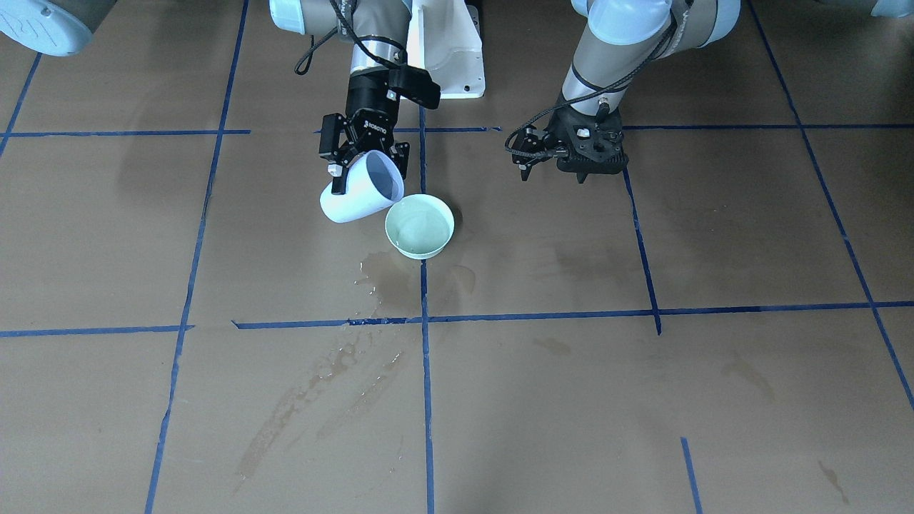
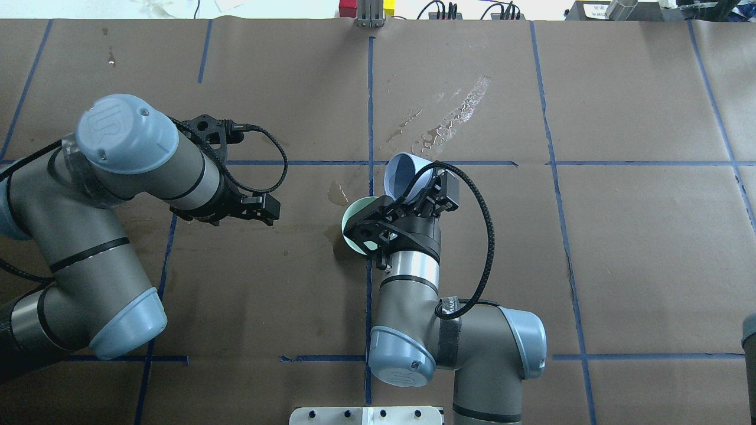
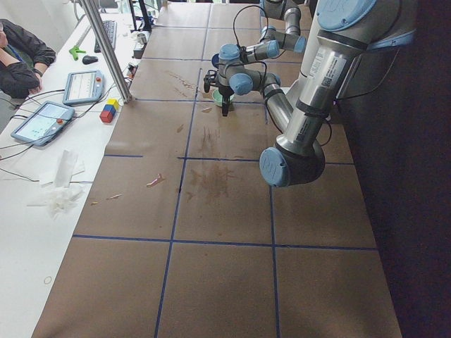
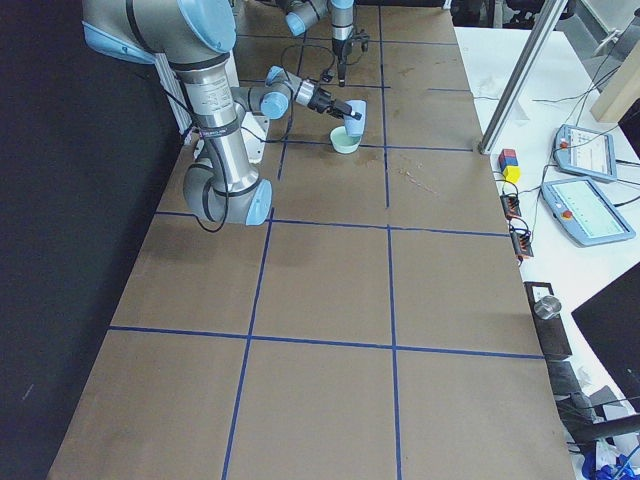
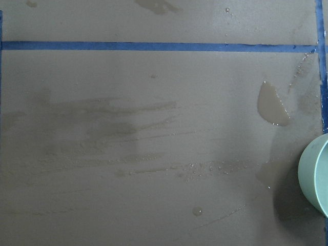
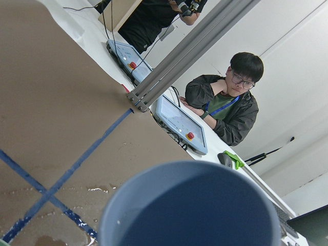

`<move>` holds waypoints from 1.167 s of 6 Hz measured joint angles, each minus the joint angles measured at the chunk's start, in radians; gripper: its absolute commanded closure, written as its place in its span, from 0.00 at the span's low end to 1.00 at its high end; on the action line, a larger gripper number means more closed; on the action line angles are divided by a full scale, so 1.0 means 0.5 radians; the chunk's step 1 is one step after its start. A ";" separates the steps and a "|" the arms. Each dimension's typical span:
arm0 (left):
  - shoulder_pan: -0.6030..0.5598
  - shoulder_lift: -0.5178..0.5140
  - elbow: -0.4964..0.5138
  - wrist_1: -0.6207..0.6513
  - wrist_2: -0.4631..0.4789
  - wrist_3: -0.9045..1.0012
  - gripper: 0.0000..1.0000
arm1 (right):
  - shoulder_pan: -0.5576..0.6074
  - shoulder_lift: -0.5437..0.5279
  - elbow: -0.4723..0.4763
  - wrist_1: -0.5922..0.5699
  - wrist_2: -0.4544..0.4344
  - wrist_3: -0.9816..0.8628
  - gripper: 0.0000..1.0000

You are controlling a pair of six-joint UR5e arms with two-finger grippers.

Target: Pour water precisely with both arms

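1. The right claw (image 1: 368, 175) is clamped on the cup (image 1: 357, 198), with a finger on each side of its wall. It holds the cup tipped with the mouth leaning over the bowl's rim, which is the pose for pouring.
2. The bowl (image 1: 420, 251) stands about midway between the robot's edge and the operators' edge of the surface (image 1: 643, 400). It sits on a tape line (image 1: 426, 343), where either arm could reach it.
3. The water (image 1: 421, 230) shows as a faint, glinting pool in the bowl. No stream can be made out between cup and bowl. The right wrist view into the cup does not settle whether any is left inside.
4. A puddle (image 1: 389, 280) lies on the surface just on the operators' side of the bowl. It suggests that some water missed, so the lip should stay inside the rim and the tilt should be gentle.
5. The left claw (image 1: 553, 175) hangs over bare surface, well apart from the bowl toward the robot's left end. Its fingers look parted and hold nothing. It is probably parked there to keep clear of the pour, and it could steady the bowl if needed.
6. The pour looks to be in hand, or close to done.
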 measured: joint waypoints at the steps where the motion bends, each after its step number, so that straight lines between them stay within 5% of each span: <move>1: 0.000 -0.001 0.000 0.000 -0.001 -0.001 0.00 | 0.031 -0.028 0.081 0.124 0.090 0.125 1.00; 3: -0.001 -0.003 -0.001 0.000 -0.001 -0.003 0.00 | 0.140 -0.140 0.145 0.413 0.244 0.256 0.99; 7: 0.000 -0.004 -0.020 0.000 -0.003 -0.034 0.00 | 0.384 -0.566 0.364 0.532 0.554 0.548 1.00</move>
